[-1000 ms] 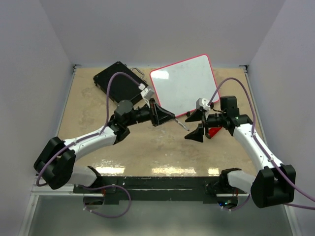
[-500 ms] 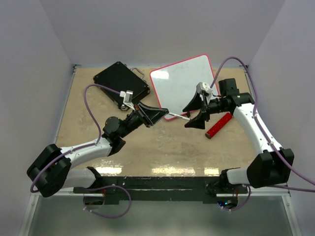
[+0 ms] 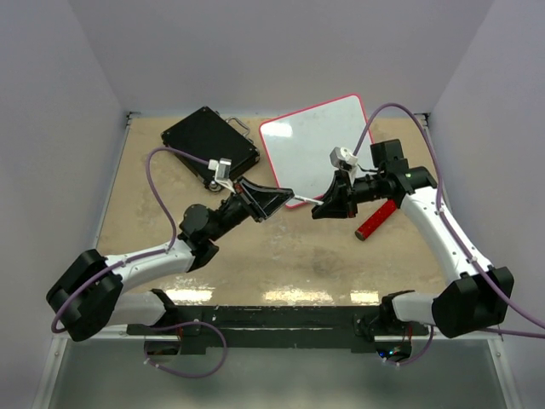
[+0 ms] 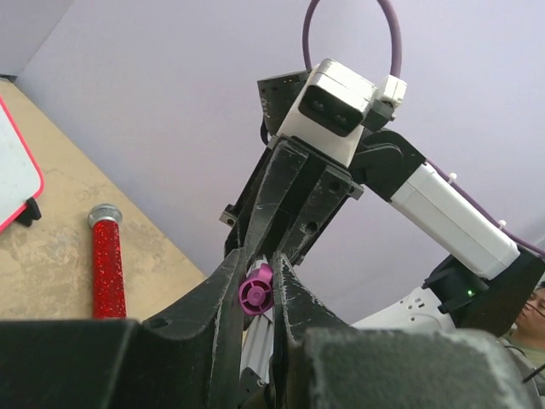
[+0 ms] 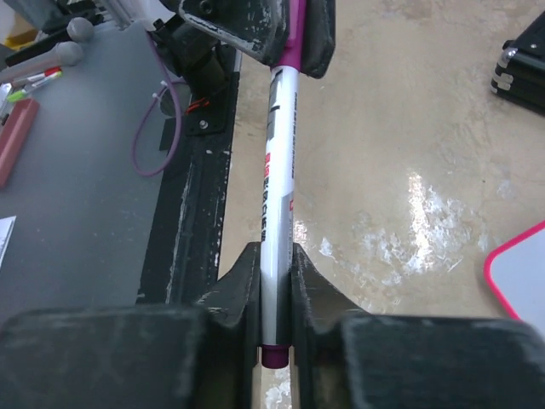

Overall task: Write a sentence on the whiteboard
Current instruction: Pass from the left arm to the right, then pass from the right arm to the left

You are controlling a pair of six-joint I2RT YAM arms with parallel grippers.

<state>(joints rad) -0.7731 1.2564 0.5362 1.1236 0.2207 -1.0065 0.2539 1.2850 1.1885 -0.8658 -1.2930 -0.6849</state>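
Note:
The whiteboard [image 3: 319, 149], glossy white with a red-pink rim, lies tilted at the back of the table, and no sentence shows on it. A white marker [image 3: 303, 200] with a purple cap hangs in the air just in front of the board's near edge, held from both ends. My left gripper [image 3: 285, 198] is shut on its purple cap end [image 4: 254, 294]. My right gripper [image 5: 274, 264] is shut on the white barrel [image 5: 277, 187], facing the left gripper [image 5: 289, 34]. The board's corner shows in both wrist views [image 4: 13, 170] [image 5: 519, 273].
A red glittery cylinder [image 3: 377, 219] lies on the table under the right arm, also in the left wrist view [image 4: 108, 268]. A black hard case [image 3: 209, 141] sits at the back left, beside the board. Purple cables loop over both arms.
The left arm rose and turned the marker toward the right arm. The right gripper rose away from the red cylinder, moved onto the marker barrel and shut on it.

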